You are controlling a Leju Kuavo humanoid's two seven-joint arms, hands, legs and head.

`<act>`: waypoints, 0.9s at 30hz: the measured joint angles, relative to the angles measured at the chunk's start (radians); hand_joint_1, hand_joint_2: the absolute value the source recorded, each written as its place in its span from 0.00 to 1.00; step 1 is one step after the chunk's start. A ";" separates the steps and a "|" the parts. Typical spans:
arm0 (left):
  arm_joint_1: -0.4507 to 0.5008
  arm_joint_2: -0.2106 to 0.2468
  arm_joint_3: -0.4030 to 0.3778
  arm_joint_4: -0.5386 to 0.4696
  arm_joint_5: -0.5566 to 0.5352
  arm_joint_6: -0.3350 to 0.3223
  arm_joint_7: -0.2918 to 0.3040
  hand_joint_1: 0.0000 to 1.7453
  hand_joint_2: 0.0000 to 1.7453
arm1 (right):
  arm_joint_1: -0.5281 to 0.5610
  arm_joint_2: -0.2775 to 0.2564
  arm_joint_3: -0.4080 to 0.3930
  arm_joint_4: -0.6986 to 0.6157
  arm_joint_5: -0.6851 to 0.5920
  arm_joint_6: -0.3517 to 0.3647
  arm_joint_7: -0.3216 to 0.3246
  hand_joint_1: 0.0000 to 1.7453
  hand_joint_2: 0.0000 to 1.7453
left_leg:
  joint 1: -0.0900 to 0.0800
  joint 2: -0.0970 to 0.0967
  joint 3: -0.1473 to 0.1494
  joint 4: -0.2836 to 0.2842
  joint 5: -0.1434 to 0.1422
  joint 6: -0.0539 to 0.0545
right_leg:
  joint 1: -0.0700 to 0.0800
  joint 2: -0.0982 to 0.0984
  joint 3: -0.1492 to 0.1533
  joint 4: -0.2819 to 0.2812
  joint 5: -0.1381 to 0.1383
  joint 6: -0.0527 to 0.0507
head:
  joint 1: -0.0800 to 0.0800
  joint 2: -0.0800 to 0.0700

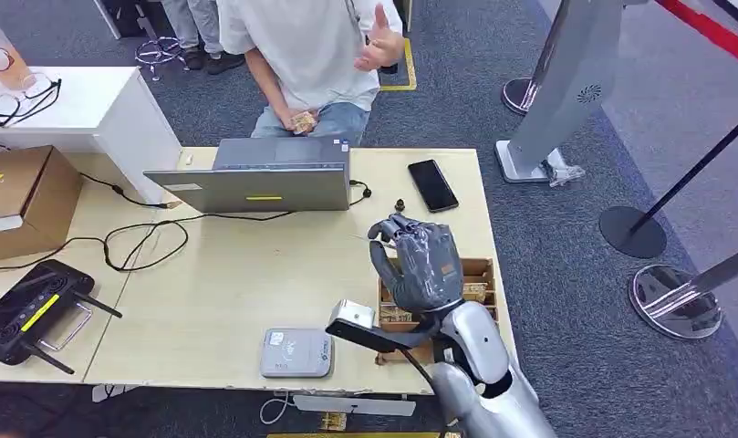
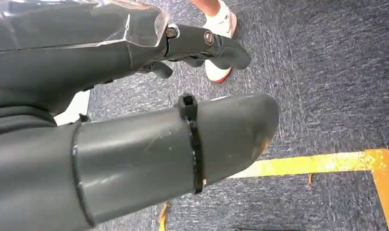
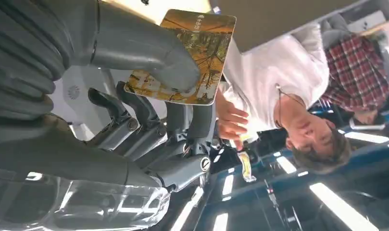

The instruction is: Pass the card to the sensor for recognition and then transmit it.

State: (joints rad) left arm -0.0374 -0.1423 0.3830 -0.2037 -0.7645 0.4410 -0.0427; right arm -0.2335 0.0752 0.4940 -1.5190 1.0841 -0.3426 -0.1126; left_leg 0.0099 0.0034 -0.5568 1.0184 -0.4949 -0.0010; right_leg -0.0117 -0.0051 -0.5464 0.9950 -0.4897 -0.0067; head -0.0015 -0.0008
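Note:
My right hand (image 1: 418,265) is raised above the right side of the table, its back toward me. In the right wrist view this hand (image 3: 120,125) pinches a brown and yellow picture card (image 3: 202,48) between the thumb and the fingers, and the card faces the person across the table. The grey card sensor (image 1: 296,352) lies flat near the table's front edge, below and to the left of my hand. The person (image 1: 310,46) sits behind the laptop with one hand raised (image 1: 380,44) and small cards (image 1: 302,120) in the other. My left hand (image 2: 134,144) hangs over the carpet, holding nothing.
A wooden box of cards (image 1: 481,278) sits under my right hand at the table's right edge. A laptop (image 1: 265,178), a black phone (image 1: 432,185), a black remote controller, a cardboard box (image 1: 18,196) and cables also lie on the table. Barrier posts (image 1: 633,230) stand to the right.

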 joint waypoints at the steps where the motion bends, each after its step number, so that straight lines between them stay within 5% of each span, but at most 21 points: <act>1: 0.000 0.000 0.000 0.000 0.000 0.000 0.000 0.00 0.00 | -0.004 0.002 0.002 0.004 -0.005 -0.006 -0.002 1.00 1.00 | 0.000 0.000 0.000 0.000 0.000 0.000 | 0.000 0.000 0.000 0.000 0.000 0.000 | 0.000 0.000; 17: 0.000 -0.002 0.000 0.000 -0.021 -0.001 -0.016 0.00 0.00 | -0.109 0.041 0.023 0.116 0.002 -0.156 -0.013 1.00 1.00 | 0.000 0.000 0.000 0.000 0.000 0.000 | 0.000 0.000 0.000 0.000 0.000 0.000 | 0.000 0.000; 27: 0.000 -0.002 0.000 0.000 -0.035 -0.008 -0.015 0.00 0.00 | -0.199 0.071 0.034 0.231 0.084 -0.175 0.025 1.00 1.00 | 0.000 0.000 0.000 0.000 0.001 -0.001 | 0.000 0.000 0.000 0.001 0.000 0.000 | 0.000 0.000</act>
State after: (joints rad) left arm -0.0379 -0.1442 0.3834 -0.2037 -0.7992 0.4330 -0.0580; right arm -0.4321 0.1465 0.5280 -1.2878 1.1677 -0.5173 -0.0873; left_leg 0.0100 0.0034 -0.5567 1.0184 -0.4943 -0.0017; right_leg -0.0116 -0.0051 -0.5464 0.9955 -0.4897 -0.0067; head -0.0011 -0.0008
